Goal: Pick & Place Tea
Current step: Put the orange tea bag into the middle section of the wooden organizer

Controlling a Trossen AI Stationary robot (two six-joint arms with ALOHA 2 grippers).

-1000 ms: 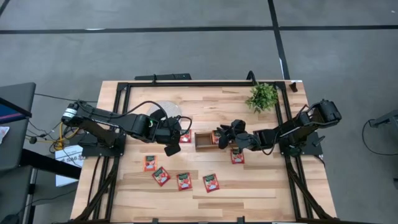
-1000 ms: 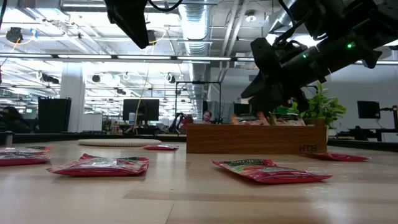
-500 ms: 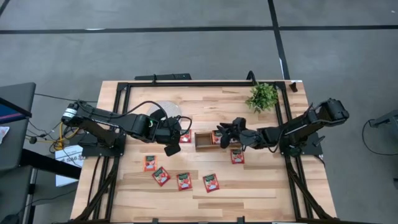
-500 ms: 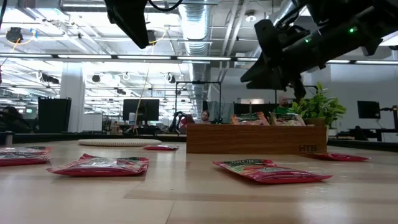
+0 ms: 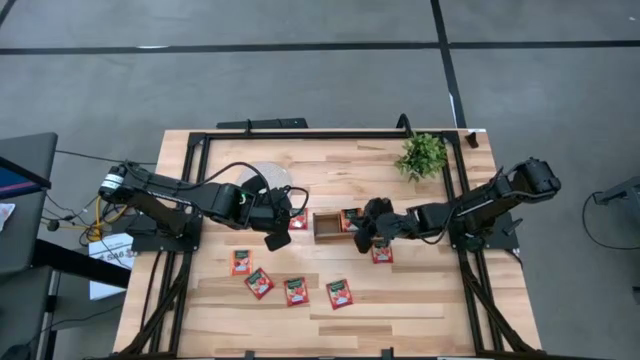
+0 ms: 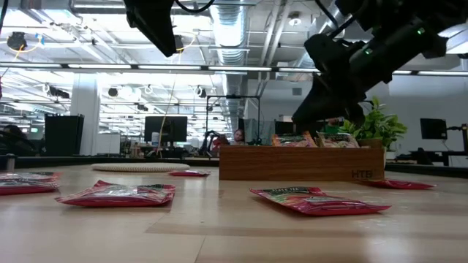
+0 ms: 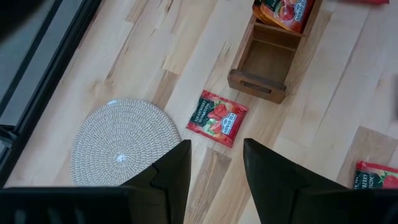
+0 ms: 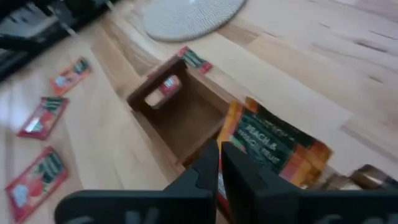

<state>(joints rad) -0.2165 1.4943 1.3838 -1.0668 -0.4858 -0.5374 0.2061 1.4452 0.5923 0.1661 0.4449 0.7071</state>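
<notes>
Several tea sachets (image 5: 296, 291) look light, thin, slippery: pinch an edge. Right gripper (image 8: 219, 163) nearly together over the tray (image 8: 180, 121); left gripper (image 7: 214, 165) apart.

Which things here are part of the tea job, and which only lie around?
Part of the job: loose red tea sachets, sachets already in the wooden tray, left gripper, right gripper.
Lying about: woven round mat, small green plant.

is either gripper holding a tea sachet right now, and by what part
No. The left gripper hangs open and empty above a red sachet. The right gripper is over the wooden tray with jaws nearly shut and nothing visible between them.
</notes>
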